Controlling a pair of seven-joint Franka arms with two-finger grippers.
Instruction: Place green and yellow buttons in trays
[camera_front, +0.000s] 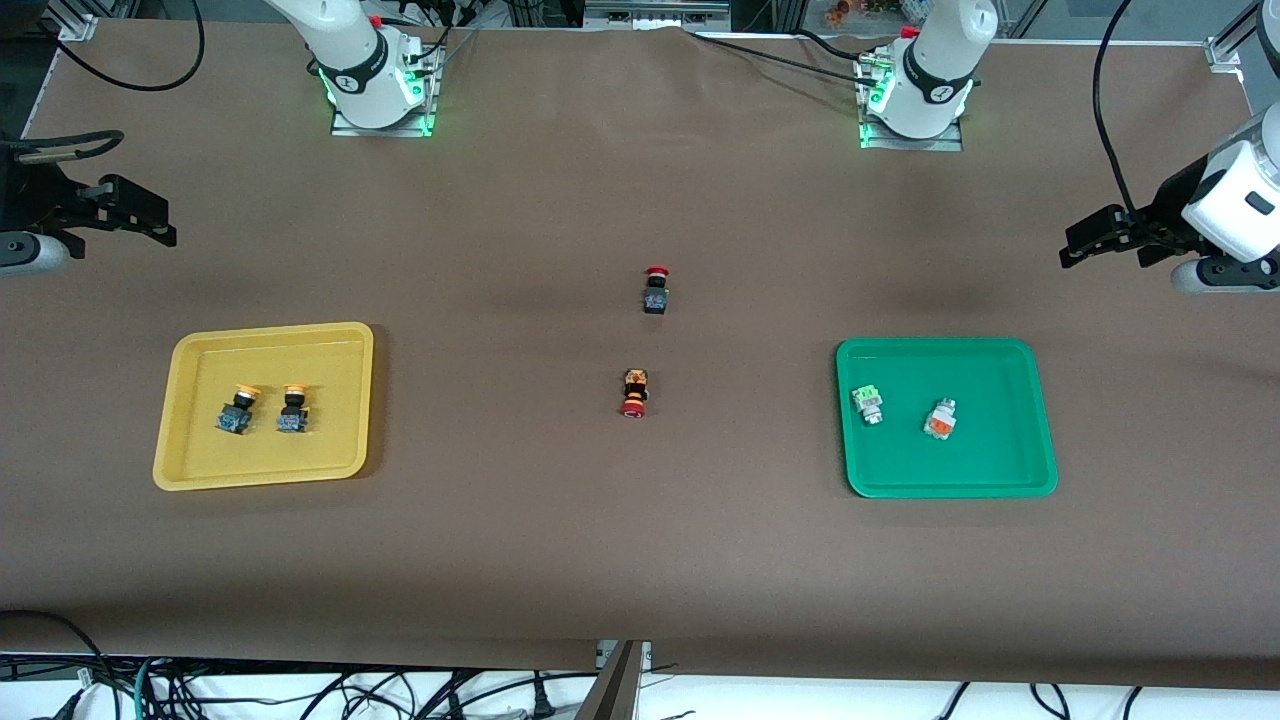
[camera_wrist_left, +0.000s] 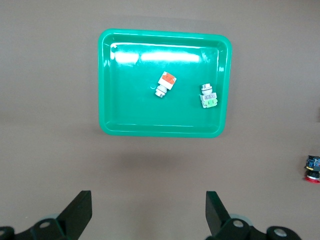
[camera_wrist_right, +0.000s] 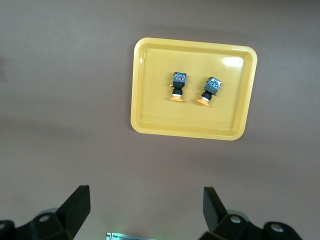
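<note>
The yellow tray (camera_front: 180, 420) lies toward the right arm's end of the table and holds two yellow-capped buttons (camera_front: 238, 408) (camera_front: 293, 408). The right wrist view shows the tray (camera_wrist_right: 137, 90) and both buttons (camera_wrist_right: 178, 85) (camera_wrist_right: 209, 90). The green tray (camera_front: 1030, 420) lies toward the left arm's end. It holds a grey button with a green block (camera_front: 867, 403) and a grey button with an orange block (camera_front: 940, 418). The left wrist view shows that tray (camera_wrist_left: 107, 85) and its buttons (camera_wrist_left: 208, 96) (camera_wrist_left: 165, 85). My left gripper (camera_front: 1095, 240) (camera_wrist_left: 148, 212) and right gripper (camera_front: 130, 215) (camera_wrist_right: 146, 210) hang open and empty, each off its tray.
Two red-capped buttons lie on the brown table between the trays: one with a black body (camera_front: 656, 290), and one with an orange-black body (camera_front: 634, 392) nearer the front camera. The black-bodied one shows at the edge of the left wrist view (camera_wrist_left: 313, 169).
</note>
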